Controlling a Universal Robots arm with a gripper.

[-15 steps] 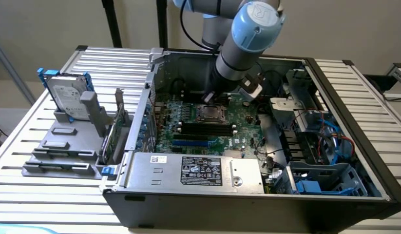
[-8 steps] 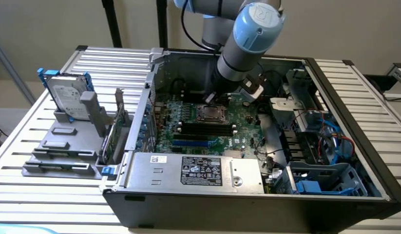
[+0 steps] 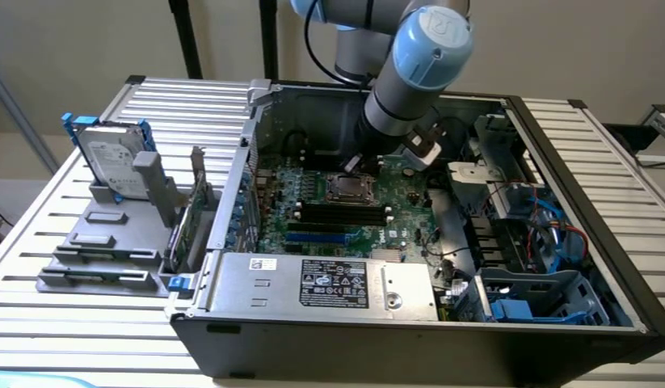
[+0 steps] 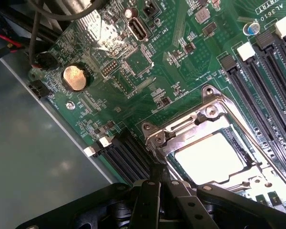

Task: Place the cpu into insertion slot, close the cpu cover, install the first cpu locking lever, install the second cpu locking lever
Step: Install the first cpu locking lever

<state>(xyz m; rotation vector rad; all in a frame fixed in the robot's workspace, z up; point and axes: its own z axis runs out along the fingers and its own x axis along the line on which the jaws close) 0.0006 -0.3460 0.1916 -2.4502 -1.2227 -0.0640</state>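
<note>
Closest to your wrist camera is the gripper (image 4: 155,191), its dark fingers (image 4: 148,202) drawn tight together with nothing visible between them; their tips sit right at the edge of the cpu cover (image 4: 181,131), and you cannot tell whether they actually touch it. You can see the cover lying down flat over the insertion slot (image 4: 231,179), a silvery frame with rivets at its corners, and through its cut-out centre the cpu (image 4: 209,157) shows as a bright, washed-out metal square seated in the socket. The near side of the socket is partly hidden by the gripper, so you cannot judge how the locking levers stand there. Long black memory slots (image 4: 262,90) lie just beside the cover, and a round coin battery (image 4: 75,77) sits well apart on the green motherboard (image 4: 133,62).

From the exterior view, the arm (image 3: 413,77) reaches down into the open computer case (image 3: 418,347) and hides the gripper's tip. You can make out the socket (image 3: 348,187) only as a small grey square. A grey power supply (image 3: 321,284) lies nearest that camera, and a hard drive (image 3: 108,158) stands outside the case, toward the exterior view's left.
</note>
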